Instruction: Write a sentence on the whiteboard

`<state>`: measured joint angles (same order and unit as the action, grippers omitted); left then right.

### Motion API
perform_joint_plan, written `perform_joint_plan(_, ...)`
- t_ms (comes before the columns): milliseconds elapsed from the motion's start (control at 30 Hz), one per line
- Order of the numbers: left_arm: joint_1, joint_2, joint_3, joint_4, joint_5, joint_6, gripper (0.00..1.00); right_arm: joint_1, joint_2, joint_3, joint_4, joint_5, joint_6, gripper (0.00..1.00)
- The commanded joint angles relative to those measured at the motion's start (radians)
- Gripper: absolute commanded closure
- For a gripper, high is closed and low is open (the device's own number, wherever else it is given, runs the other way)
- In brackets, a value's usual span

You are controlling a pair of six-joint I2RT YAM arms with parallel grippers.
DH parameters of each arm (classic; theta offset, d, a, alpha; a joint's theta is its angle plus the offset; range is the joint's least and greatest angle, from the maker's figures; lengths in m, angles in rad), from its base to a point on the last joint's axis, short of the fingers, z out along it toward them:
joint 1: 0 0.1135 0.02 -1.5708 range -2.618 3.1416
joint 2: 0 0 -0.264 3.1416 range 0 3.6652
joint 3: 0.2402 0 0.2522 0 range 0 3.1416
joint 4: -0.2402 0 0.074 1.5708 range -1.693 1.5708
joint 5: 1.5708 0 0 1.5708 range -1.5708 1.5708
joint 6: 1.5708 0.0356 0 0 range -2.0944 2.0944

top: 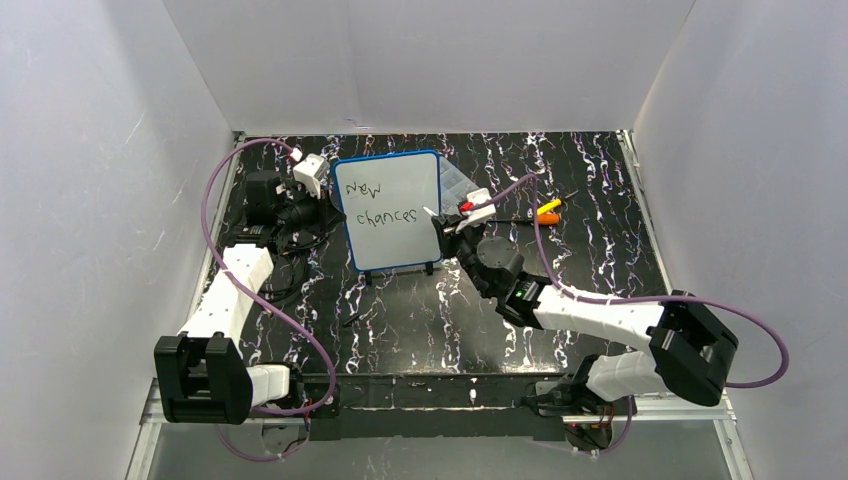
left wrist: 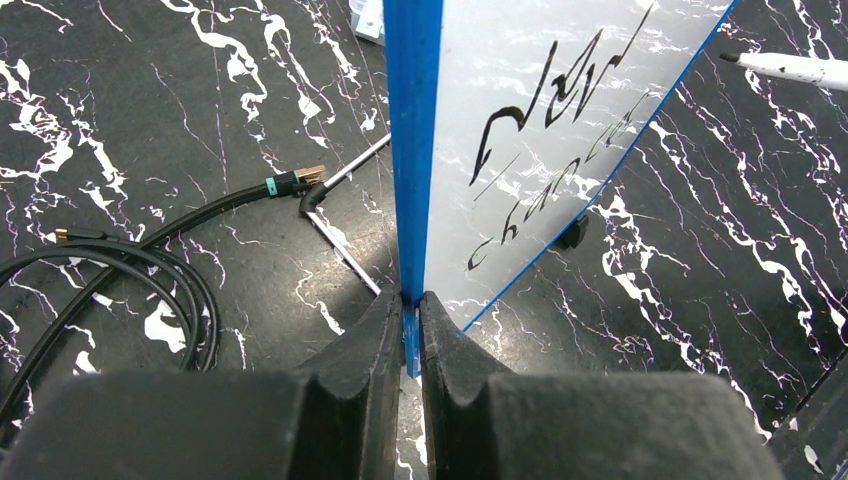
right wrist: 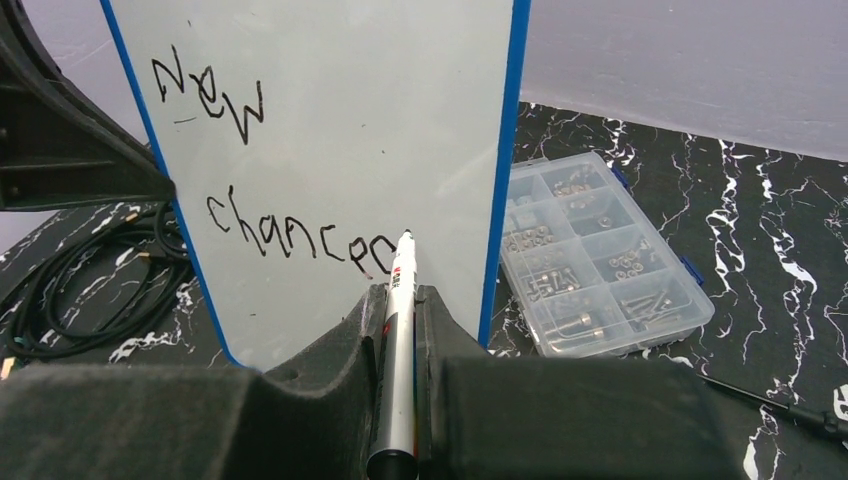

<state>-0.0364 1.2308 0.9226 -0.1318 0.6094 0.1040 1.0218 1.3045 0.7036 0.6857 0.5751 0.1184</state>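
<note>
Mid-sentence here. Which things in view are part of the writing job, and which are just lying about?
In the job:
whiteboard, clamped at its edge by the left gripper
writing, reading about "New chances"
marker, in the right gripper

Lying about:
parts box
cables
yellow and orange items

Black white-veined table (top: pixel 420 320), black cables (left wrist: pixel 100 246) coiled at left — clear compartment box (right wrist: pixel 650 328) of hardware at right
</note>
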Motion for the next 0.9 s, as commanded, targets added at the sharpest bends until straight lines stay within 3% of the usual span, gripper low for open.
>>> perform_joint_plan(0,-0.001,-0.023,-0.002,0.016,0.024,-0.001,1.0,-0.003,0.008,-0.007,0.034,0.039,-0.023,0.99)
perform_joint_plan(867,-0.001,-0.027,-0.002,0.015,0.021,0.002,1.0,-0.015,0.048,-0.007,0.018,0.105,-0.033,0.99)
